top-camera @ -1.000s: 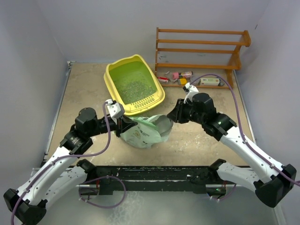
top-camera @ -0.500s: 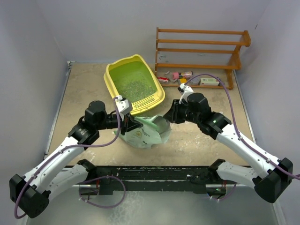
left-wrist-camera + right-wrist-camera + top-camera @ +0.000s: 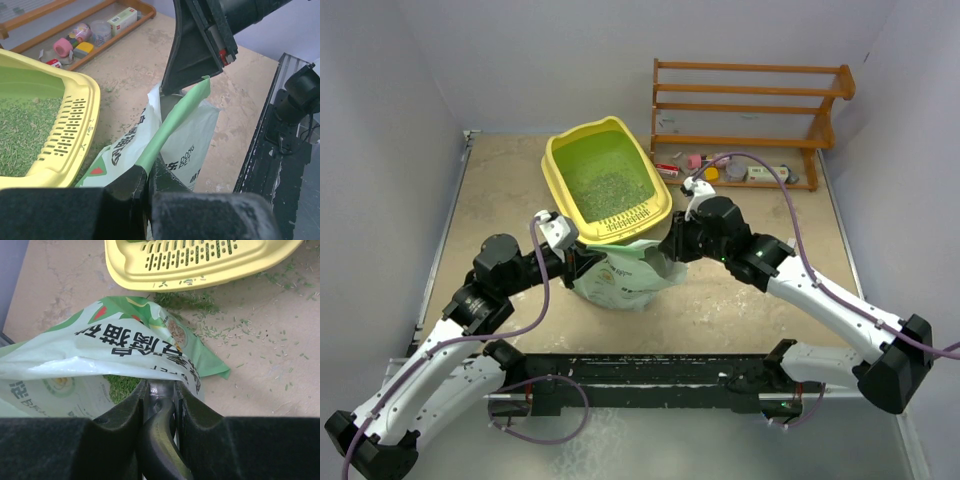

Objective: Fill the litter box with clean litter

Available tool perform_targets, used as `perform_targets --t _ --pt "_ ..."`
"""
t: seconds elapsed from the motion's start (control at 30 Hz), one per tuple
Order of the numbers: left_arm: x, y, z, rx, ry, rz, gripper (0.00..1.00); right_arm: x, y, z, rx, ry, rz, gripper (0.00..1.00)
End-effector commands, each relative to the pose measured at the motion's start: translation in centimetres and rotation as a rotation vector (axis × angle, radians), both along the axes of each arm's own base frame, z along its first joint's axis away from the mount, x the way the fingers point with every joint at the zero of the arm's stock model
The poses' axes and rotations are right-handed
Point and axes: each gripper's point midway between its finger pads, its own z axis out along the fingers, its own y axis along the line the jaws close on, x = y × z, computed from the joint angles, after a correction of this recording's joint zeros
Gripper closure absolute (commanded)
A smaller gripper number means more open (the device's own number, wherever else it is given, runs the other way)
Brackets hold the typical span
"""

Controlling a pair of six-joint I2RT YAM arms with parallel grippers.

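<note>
The yellow litter box (image 3: pixel 658 190) lies at the back centre, with a layer of grey-green litter (image 3: pixel 605 185) on its green floor. The pale-green litter bag (image 3: pixel 625 278) stands just in front of its slotted rim (image 3: pixel 200 260). My left gripper (image 3: pixel 575 262) is shut on the bag's green top edge (image 3: pixel 175 120). My right gripper (image 3: pixel 667 250) is shut on the handle of the grey metal scoop (image 3: pixel 160 430), whose blade (image 3: pixel 192 55) sits at the bag's mouth. Litter shows inside the bag (image 3: pixel 120 386).
A brown wooden rack (image 3: pixel 750 110) stands at the back right with small items (image 3: pixel 720 165) under it. Spilled granules (image 3: pixel 200 302) lie on the table between bag and box. Grey walls close in left and right. A black rail (image 3: pixel 650 370) runs along the near edge.
My right gripper has moved left with the scoop, to the bag's mouth. My left gripper swung right, then back left, holding the bag's edge. The bag now stands closer under the box's rim.
</note>
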Motion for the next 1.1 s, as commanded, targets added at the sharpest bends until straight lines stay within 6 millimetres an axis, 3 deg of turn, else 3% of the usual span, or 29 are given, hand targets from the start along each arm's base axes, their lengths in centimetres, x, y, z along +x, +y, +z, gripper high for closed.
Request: perform_targets --t 0.0,0.57,0.67,1.07 --pt "0.1 0.2 4.9 -0.134 -0.144 0.022 1.0 2.1 0.6 2.3 -0.057 -0.141 -0.054 1.0" --pt "-0.1 -0.4 4.7 -0.13 -0.121 -0.017 1.0 1.9 4.1 -4.7 -0.203 -0.104 -0.045 1.0" --pt "-0.1 -0.4 4.7 -0.129 -0.119 -0.016 1.0 1.3 4.1 -7.3 -0.233 -0.066 -0.041 1.0" --pt "-0.1 -0.5 4.4 -0.124 -0.106 -0.023 1.0 -0.2 5.3 -11.9 -0.185 0.048 -0.042 1.0"
